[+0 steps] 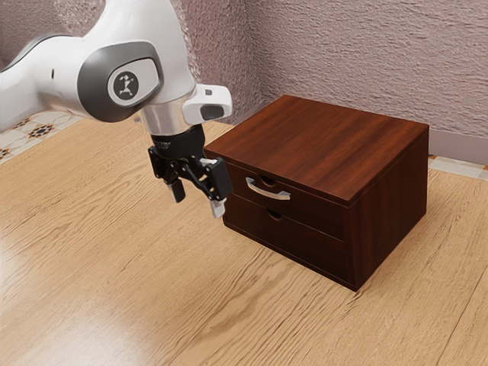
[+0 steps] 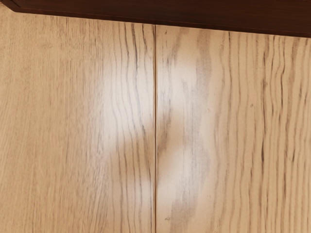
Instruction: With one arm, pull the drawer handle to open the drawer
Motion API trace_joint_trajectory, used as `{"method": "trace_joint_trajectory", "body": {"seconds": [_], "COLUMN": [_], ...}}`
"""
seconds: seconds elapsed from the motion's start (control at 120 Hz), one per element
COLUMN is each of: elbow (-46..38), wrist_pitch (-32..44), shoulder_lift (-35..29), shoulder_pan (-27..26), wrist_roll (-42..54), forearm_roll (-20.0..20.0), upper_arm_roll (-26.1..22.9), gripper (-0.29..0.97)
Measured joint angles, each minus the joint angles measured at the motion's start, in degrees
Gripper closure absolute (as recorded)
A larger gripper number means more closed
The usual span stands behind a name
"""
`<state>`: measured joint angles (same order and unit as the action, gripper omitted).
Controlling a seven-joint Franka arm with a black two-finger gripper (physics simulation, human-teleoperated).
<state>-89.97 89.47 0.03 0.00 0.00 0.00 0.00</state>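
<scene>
Hangs end effector (image 1: 198,200) spread and empty over the tabletop (image 1: 114,290), just beside the dark wooden cabinet (image 1: 328,145) front corner, silver drawer handle (image 1: 268,192) near on exterior view's right, top drawer (image 1: 305,202) shut.

We see light wood-grain surface (image 1: 137,297) spread beneath our gripper (image 1: 198,200). Plank seam (image 2: 155,131) runs straight under hand, pale sheen patch on boards either side of it. Dark wooden drawer cabinet (image 1: 335,152) stands flat on surface, just ahead of gripper.
</scene>
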Motion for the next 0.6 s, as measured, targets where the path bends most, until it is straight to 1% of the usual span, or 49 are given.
{"method": "trace_joint_trajectory", "body": {"seconds": [0.017,0.033,0.05,0.083,0.125,0.167,0.258,0.492,0.542,0.6], "elbow": [0.0,5.45,9.47,14.6,17.82,19.32,20.37,20.62,20.97,22.14], "wrist_pitch": [0.04,-0.9,-1.76,-3.28,-4.86,-6.16,-8.22,-10.7,-11.01,-11.25], "shoulder_lift": [0.0,3.46,6.05,9.34,11.47,12.45,13.13,13.25,12.43,9.25], "shoulder_pan": [0.0,3.85,6.5,10.52,14.49,16.57,17.67,17.86,17.96,18.14], "wrist_roll": [0.0,0.08,0.16,0.3,0.46,0.62,0.91,1.49,1.61,2.01], "forearm_roll": [0.0,0.15,0.3,0.53,0.73,0.88,1.07,1.13,1.14,1.06], "upper_arm_roll": [0.0,-3.96,-6.87,-10.6,-12.93,-13.99,-14.74,-14.89,-14.86,-14.93], "gripper": [0.0,0.0,0.0,0.01,0.0,0.0,0.0,0.0,0.0,0.0]}}
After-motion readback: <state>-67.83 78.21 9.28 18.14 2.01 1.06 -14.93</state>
